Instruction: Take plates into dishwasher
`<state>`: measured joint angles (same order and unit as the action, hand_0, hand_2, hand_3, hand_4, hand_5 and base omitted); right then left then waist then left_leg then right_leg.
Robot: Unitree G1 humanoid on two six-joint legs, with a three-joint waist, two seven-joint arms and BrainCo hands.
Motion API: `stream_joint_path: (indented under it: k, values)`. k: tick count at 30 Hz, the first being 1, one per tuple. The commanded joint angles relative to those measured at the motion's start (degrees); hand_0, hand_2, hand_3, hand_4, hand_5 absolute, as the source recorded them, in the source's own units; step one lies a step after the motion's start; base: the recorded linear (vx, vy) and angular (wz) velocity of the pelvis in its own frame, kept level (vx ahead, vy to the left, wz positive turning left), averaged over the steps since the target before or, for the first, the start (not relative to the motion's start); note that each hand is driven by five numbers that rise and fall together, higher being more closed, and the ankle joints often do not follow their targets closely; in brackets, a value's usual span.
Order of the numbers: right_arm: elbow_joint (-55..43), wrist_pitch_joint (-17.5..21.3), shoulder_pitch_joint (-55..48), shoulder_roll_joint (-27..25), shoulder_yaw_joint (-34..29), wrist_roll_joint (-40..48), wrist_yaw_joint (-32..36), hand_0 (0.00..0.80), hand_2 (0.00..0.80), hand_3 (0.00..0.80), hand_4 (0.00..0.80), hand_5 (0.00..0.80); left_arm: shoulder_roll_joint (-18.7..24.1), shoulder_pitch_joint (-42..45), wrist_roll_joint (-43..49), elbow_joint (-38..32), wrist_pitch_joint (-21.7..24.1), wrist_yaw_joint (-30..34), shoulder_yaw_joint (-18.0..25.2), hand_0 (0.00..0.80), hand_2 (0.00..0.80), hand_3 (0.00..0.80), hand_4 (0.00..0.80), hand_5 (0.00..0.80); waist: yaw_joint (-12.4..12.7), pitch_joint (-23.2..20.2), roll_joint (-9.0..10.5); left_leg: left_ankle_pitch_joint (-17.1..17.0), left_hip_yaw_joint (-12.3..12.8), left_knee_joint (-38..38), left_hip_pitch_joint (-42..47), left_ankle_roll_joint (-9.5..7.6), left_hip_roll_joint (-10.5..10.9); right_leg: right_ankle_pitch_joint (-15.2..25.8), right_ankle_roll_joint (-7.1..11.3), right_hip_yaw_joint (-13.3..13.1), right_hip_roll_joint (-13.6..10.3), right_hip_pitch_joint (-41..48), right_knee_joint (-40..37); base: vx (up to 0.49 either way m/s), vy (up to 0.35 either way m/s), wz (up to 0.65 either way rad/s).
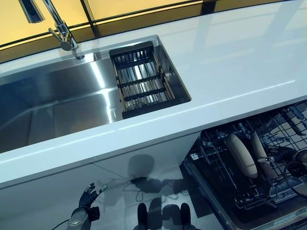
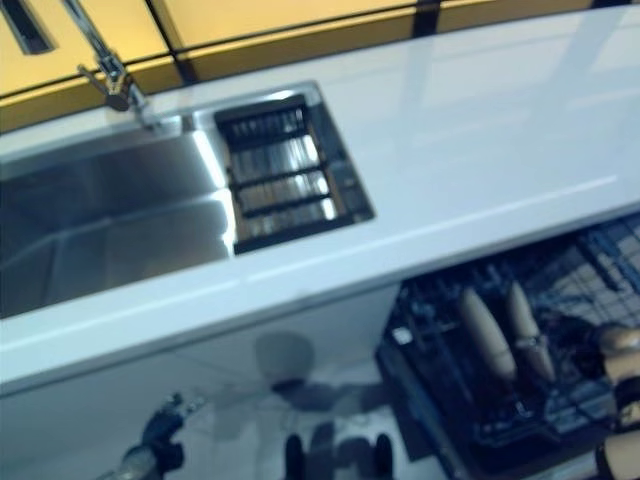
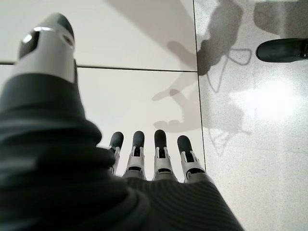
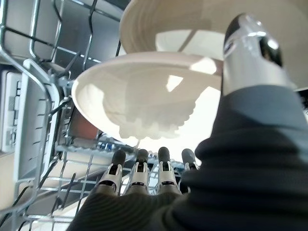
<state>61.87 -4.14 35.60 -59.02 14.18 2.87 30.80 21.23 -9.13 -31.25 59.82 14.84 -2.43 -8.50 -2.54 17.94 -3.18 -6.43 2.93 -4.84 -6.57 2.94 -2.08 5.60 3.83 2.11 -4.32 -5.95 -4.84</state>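
White countertop, steel sink with chrome tap, yellow wall panels, pale speckled floor

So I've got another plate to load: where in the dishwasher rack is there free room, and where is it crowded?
Two plates stand on edge side by side in the rack, with the right hand open right beside them: crowded there. The rack wires between the plates and the counter's edge look bare. The left hand hangs open, low by the cabinet front.
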Motion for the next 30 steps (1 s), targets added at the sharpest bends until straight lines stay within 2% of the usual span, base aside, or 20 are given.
stream_joint_path:
  k: [1,6,13,23,30]
  values:
    - [-2.15,-0.77,-0.37,-5.3,1.79,-0.67,-0.11,0.0,0.0,0.0,0.0,0.0,1.6,0.03,-0.22,0.77,1.4,-0.33,-1.19,0.0,0.0,0.0,0.0,0.0,-0.79,-2.55,5.08,4.73,0.3,-0.16,3.63,-0.93,2.19,3.44,1.94,-2.97,-0.13,-2.22,0.18,0.045,0.023,0.0]
    - [-3.19,-1.6,-1.24,-7.47,0.71,0.23,1.45,0.0,0.0,0.0,0.0,0.0,1.36,0.91,0.47,1.11,1.09,-0.12,-0.8,0.0,0.0,0.0,0.0,0.0,-0.97,-3.6,6.01,5.04,0.63,-0.16,4.2,-0.96,2.03,3.37,1.95,-3.24,0.04,-1.58,0.09,0.069,0.052,0.01]
    - [-5.07,-1.66,-4.02,-11.12,-1.77,1.54,3.71,0.0,0.0,0.0,0.0,0.0,0.43,2.53,2.1,2.56,0.81,0.12,0.41,0.0,0.0,0.0,0.0,0.0,-1.48,-6.22,8.44,5.51,1.5,-0.16,5.63,-1.04,1.62,3.19,1.97,-3.9,0.53,0.08,0.0,0.093,0.055,-0.05]
    - [-6.55,-1.5,-8.43,-13.56,-5.54,1.49,5.76,0.0,0.0,0.0,0.0,0.0,-0.21,4.09,3.29,4.27,1.14,-0.03,1.71,0.0,0.0,0.0,0.0,0.0,-1.88,-9.23,10.7,6.11,2.3,-0.16,7.38,-1.38,0.95,2.99,2.22,-4.58,0.78,1.83,0.01,0.08,0.036,-0.06]
    - [-5.47,-5.21,-10.07,-13.8,-8.75,5.92,5.47,0.0,0.0,0.0,0.0,0.0,-1.07,5.05,1.09,6.08,1.7,-1.12,2.79,0.0,0.0,0.0,0.0,0.0,-2.23,-11.01,11.26,6.41,2.32,-0.16,8.37,-1.61,0.94,2.84,2.16,-4.81,0.83,2.84,0.1,0.057,0.079,-0.02]
